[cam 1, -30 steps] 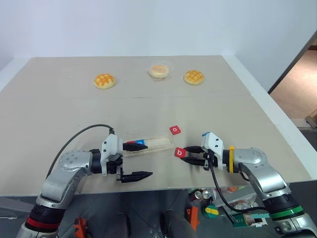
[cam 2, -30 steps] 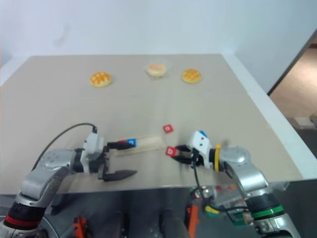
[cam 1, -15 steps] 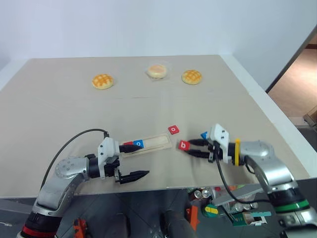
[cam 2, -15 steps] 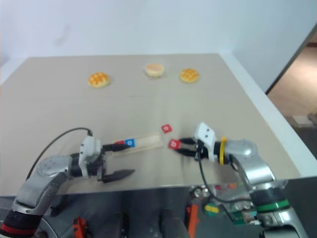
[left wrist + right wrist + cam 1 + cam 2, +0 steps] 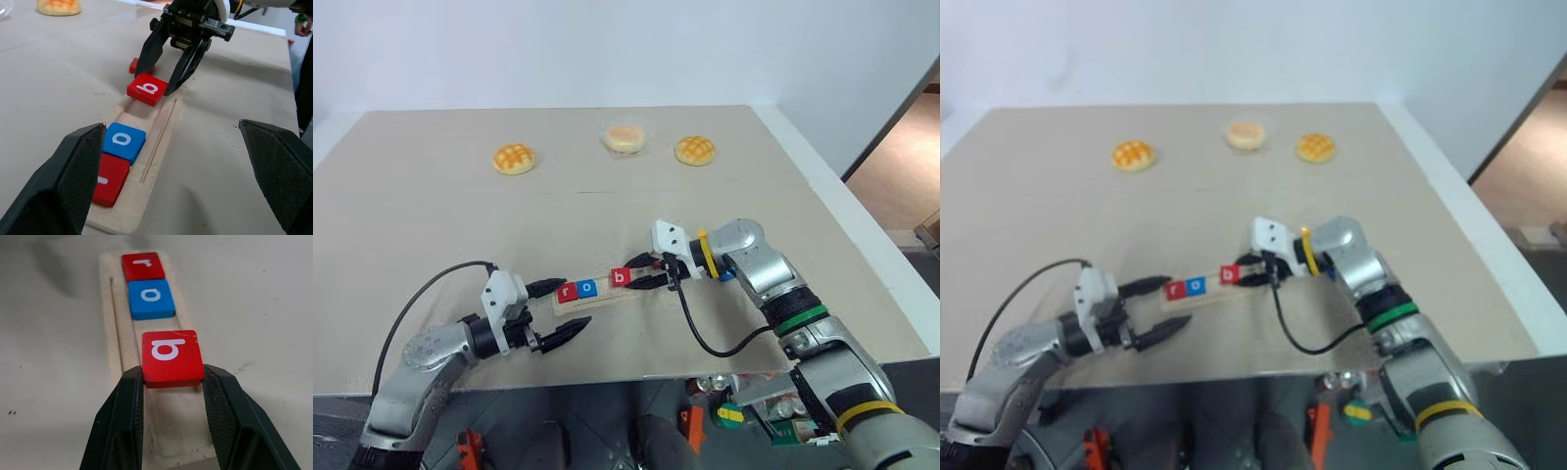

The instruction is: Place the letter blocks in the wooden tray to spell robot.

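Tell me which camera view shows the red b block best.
The right wrist view: the red b block sits large and centred, pinched between the right pincer over the wooden tray. The left wrist view shows it smaller, from the opposite side. In the two eye views it is tiny, its letter barely readable.

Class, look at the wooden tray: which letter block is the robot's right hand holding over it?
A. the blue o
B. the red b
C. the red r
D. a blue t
B: the right hand pinches the red b block over the wooden tray, while the red r block and the blue o block already lie in the groove.
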You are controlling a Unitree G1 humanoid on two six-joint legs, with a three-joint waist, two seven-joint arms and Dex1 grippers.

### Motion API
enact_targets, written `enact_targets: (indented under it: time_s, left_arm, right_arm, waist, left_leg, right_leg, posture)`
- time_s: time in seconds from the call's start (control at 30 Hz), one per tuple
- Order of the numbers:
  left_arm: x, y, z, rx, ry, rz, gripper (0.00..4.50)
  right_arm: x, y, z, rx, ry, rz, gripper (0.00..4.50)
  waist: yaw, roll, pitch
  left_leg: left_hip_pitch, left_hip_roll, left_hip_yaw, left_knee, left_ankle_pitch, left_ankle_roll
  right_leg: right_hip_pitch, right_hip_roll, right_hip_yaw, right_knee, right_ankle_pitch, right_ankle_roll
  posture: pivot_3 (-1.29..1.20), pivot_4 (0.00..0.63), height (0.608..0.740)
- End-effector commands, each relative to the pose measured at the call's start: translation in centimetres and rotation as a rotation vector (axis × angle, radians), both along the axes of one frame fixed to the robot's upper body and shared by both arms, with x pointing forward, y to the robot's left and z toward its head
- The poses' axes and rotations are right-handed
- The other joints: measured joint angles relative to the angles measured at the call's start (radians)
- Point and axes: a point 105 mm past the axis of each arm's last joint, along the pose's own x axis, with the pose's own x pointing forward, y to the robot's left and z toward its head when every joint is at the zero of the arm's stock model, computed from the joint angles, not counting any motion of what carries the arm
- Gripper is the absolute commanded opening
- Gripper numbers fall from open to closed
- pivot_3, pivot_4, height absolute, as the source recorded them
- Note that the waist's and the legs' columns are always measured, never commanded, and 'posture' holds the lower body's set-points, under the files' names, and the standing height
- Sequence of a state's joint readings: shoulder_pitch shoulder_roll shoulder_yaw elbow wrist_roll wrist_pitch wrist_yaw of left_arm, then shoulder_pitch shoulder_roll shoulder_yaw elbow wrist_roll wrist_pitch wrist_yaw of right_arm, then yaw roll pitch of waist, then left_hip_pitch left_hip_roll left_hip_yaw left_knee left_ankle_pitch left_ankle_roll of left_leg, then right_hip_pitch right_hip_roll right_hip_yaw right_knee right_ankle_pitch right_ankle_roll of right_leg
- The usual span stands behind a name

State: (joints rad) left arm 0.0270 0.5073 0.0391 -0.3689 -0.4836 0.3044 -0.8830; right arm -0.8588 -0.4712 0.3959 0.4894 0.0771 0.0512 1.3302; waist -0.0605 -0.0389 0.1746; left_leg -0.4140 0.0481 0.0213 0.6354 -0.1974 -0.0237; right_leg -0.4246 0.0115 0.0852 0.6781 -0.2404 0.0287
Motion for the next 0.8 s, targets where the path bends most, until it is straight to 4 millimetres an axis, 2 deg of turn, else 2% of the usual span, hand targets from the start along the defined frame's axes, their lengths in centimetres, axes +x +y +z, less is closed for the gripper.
enact_targets:
  time_s: [0.03,0.3,0.7,0.73,0.8]
  left_arm:
    - [-0.6,-0.3,1.1,-0.010,-0.038,-0.008,4.50]
    - [-0.7,-0.5,1.3,-0.016,-0.045,0.003,4.50]
    - [-0.7,-1.0,1.4,-0.015,-0.053,0.002,4.50]
    - [-0.7,-1.0,1.4,-0.014,-0.054,0.002,4.50]
    - [-0.7,-1.0,1.3,-0.012,-0.055,0.003,4.50]
  right_arm:
    - [0.2,0.9,1.0,-0.003,-0.033,0.057,1.16]
    - [0.4,2.7,1.0,0.016,-0.020,0.082,1.16]
    - [0.9,3.4,0.0,0.001,-0.001,0.093,1.16]
    - [0.9,3.4,0.0,0.001,-0.002,0.094,1.66]
    - [0.9,3.5,0.0,0.002,-0.004,0.096,1.66]
  waist:
    - [0.001,0.000,0.000]
    - [0.000,0.000,0.000]
    - [-0.001,0.000,0.000]
    - [-0.001,0.000,0.000]
    - [-0.001,0.000,0.000]
  left_leg:
    - [0.000,0.000,0.000,0.000,0.000,0.000]
    - [0.004,0.001,0.000,0.000,0.000,0.000]
    - [0.004,0.001,0.001,0.000,0.000,0.000]
    - [0.004,0.001,0.001,0.000,0.000,0.000]
    - [0.004,0.001,0.001,0.000,0.000,0.000]
  right_leg:
    - [0.000,0.000,0.000,0.000,0.000,0.000]
    - [0.001,0.001,0.000,0.003,0.000,-0.002]
    - [0.001,0.001,0.000,0.002,-0.001,-0.003]
    - [0.001,0.001,0.000,0.002,0.000,-0.003]
    - [0.001,0.001,0.000,0.002,-0.001,-0.003]
  posture:
    - [0.00,0.150,0.739]
    - [0.00,0.150,0.739]
    - [0.00,0.150,0.739]
    - [0.00,0.150,0.739]
    - [0.00,0.150,0.739]
